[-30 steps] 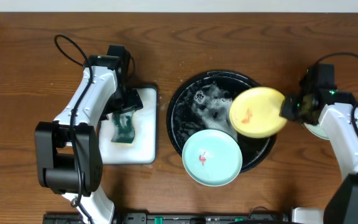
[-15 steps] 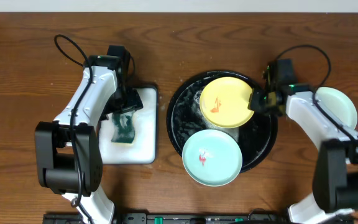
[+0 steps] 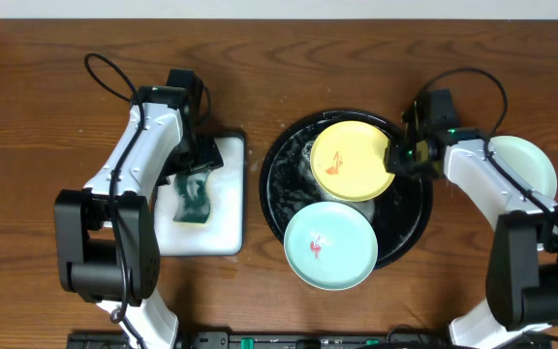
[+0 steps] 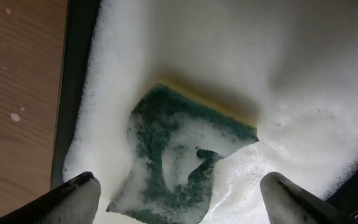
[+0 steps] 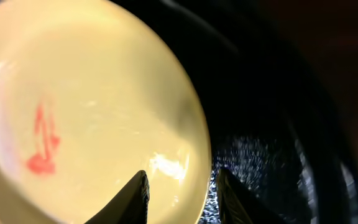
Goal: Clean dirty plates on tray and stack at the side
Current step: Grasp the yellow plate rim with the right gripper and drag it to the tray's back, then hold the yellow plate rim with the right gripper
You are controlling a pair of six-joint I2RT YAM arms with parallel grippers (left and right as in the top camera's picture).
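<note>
Step in hand: the yellow plate lies in the black tray with its red smear facing up; scrubbing is judged to come next.
Claw, right: the plate's right rim is straddled by the narrowly parted fingers of the right gripper; whether it is pinched or freed cannot be told.
Claw, left: the left gripper is spread wide above the green sponge, which lies in foam on another black tray.
Other plates: one mint plate is seated at the black tray's near edge, just beside the yellow one; a second mint plate is placed on the table to the right, partly hidden by the arm.
Doing it well: the sponge should be closed on squarely across its width, lifted clear, and carried onto the smear while the rim is steadied; slipping on suds is to be expected.
Seen overhead only: the whole layout and both mint plates.
Seen at the wrists only: finger spacing.
</note>
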